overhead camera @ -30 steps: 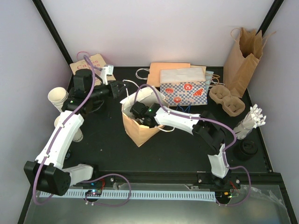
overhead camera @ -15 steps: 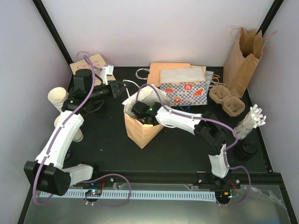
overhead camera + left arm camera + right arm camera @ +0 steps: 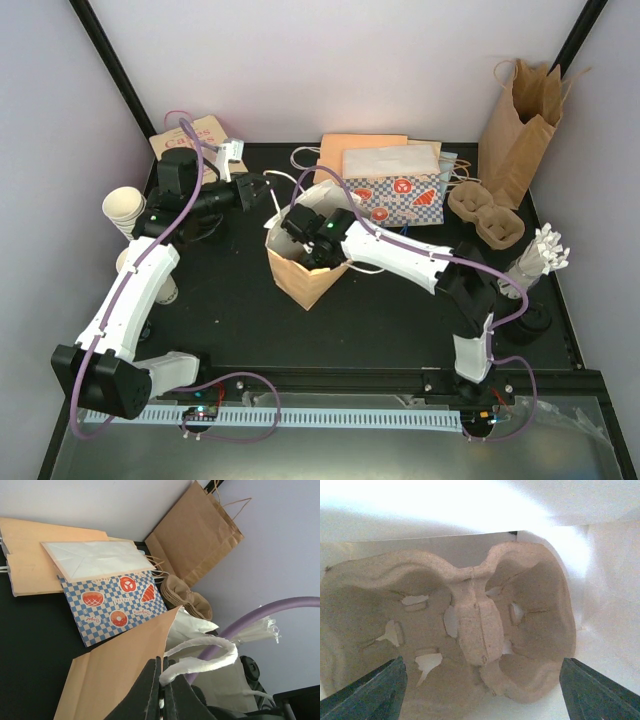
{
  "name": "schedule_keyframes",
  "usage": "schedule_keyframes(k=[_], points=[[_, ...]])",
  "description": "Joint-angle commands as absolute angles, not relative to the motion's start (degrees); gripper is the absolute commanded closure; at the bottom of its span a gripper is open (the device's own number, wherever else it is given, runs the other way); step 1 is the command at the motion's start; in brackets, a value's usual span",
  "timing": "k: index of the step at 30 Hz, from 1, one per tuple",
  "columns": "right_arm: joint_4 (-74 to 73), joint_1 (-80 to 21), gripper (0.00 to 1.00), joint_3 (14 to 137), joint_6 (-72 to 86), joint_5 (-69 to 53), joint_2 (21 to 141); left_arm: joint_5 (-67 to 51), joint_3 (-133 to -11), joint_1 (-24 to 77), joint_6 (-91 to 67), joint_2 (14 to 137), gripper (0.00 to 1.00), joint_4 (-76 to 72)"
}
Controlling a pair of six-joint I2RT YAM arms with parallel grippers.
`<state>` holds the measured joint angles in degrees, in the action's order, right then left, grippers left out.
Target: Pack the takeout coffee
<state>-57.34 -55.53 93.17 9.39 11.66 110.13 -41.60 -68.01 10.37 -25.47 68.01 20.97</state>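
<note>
- Black bench [image 3: 220,300] holds a brown bag [image 3: 300,280].
- Left fingers [image 3: 265,190] pinch its white handle [image 3: 200,655].
- Right fingers [image 3: 303,243] spread wide over a pulp carrier [image 3: 470,630] inside.

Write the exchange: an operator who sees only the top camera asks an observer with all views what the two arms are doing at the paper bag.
Operator: What lies under the right gripper inside the bag?
Observer: A pulp cup carrier, both cup wells empty; the gripper is open wide above it.
Operator: Has the left gripper got hold of anything?
Observer: Yes, it is shut on the bag's white handle.
</note>
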Motion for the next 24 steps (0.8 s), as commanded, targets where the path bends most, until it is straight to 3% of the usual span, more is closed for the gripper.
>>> schedule_keyframes(k=[1,15,24], points=[[-58.0,-55.3,0.14,95.2,9.6,13.3,107.4,-43.2,-69.3,10.6,-25.4,68.3,0.98,19.8],[-58.8,-55.3,0.15,98.8,8.8,14.4,104.2,-43.3,-67.9,10.6,-24.9,68.0,0.94,20.2],[-59.1,-55.4,0.16,102.0,8.5,16.4,103.4,-39.5,-67.6,10.6,-23.0,64.4,0.47,22.8]])
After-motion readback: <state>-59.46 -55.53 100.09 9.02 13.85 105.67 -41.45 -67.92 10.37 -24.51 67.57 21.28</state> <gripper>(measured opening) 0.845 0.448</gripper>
